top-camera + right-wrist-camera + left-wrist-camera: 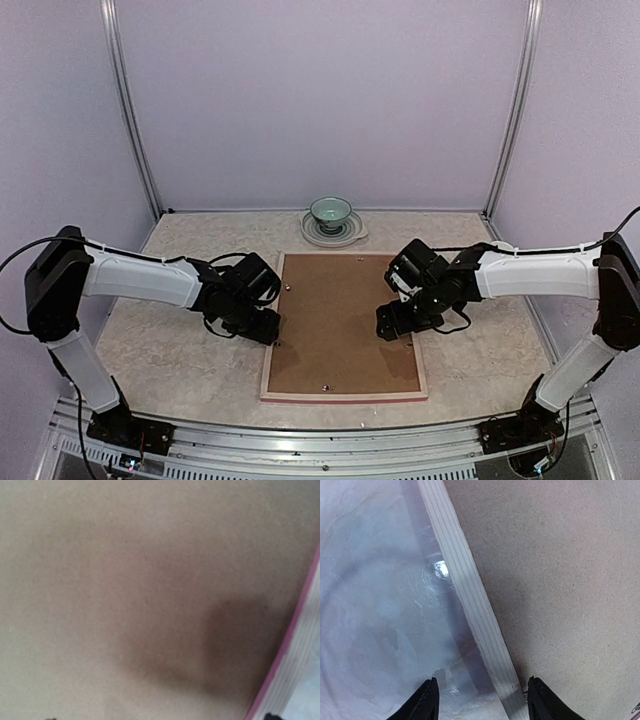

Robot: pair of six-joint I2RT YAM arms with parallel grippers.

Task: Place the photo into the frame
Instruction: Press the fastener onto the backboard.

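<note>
Frame (345, 396): lies flat at mid-table (180, 350), back side up. Pale rim shows on all four sides, with a pink line along the near edge. The brown backing board (340, 320) fills the opening. A few small dark dots sit near the board's edges, too small to identify.

Left gripper (268, 330): low over the frame's left rim, about halfway along that side. In the left wrist view both fingertips (427, 700) show at the bottom, spread wide and holding nothing. The pale ribbed rim (470, 595) runs diagonally through the gap, closer to the right-hand tip. Marbled table surface (375, 605) lies to one side of the rim and board (560, 590) to the other, so the jaws straddle the rim. I cannot tell whether the tips touch anything.

Right gripper (393, 322): low over the right part of the board, just inside the right rim, level with the left gripper. The right wrist view is blurred. Board fills nearly all of it, and the rim (305, 650) with its pink line crosses the lower right corner. Only dark slivers of the fingertips (271, 715) show at the bottom edge, well apart, one beside the rim. These jaws are also spread, with nothing gripped.

Far centre, beyond the frame: a pale green bowl (331, 210) stands on a plate (345, 236), well apart from both grippers.
</note>
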